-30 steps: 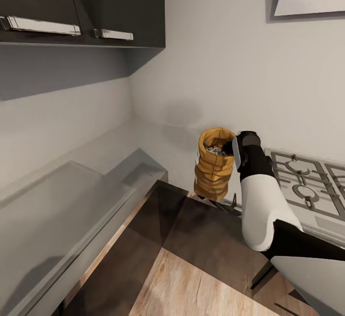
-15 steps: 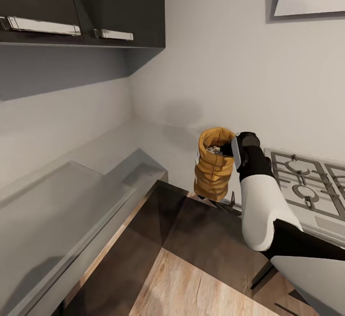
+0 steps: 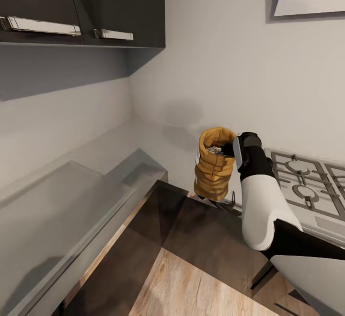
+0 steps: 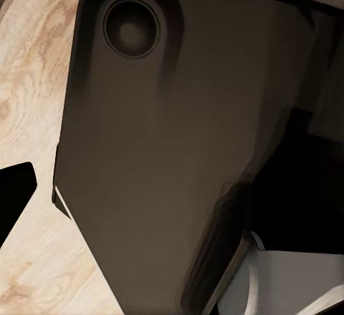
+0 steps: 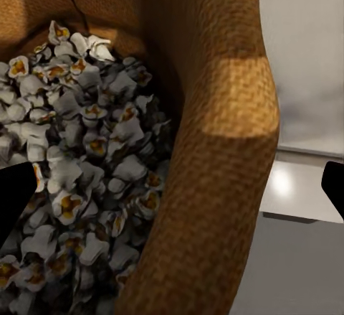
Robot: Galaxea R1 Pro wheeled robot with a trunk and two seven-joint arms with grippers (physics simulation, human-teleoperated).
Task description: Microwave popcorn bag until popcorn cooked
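The right gripper (image 3: 232, 147) is open around the rim of the popcorn bag (image 3: 212, 169), which stands upright beside the hob (image 3: 306, 181), on the countertop (image 3: 120, 150); the left gripper's state cannot be told.

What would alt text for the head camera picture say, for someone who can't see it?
A robot's right arm reaches with open gripper to the rim of a tan popcorn bag standing on the grey countertop in a kitchen corner, whitish popcorn showing at its open top. A gas hob lies to the right, dark wall cabinets hang upper left, and wood floor shows below.
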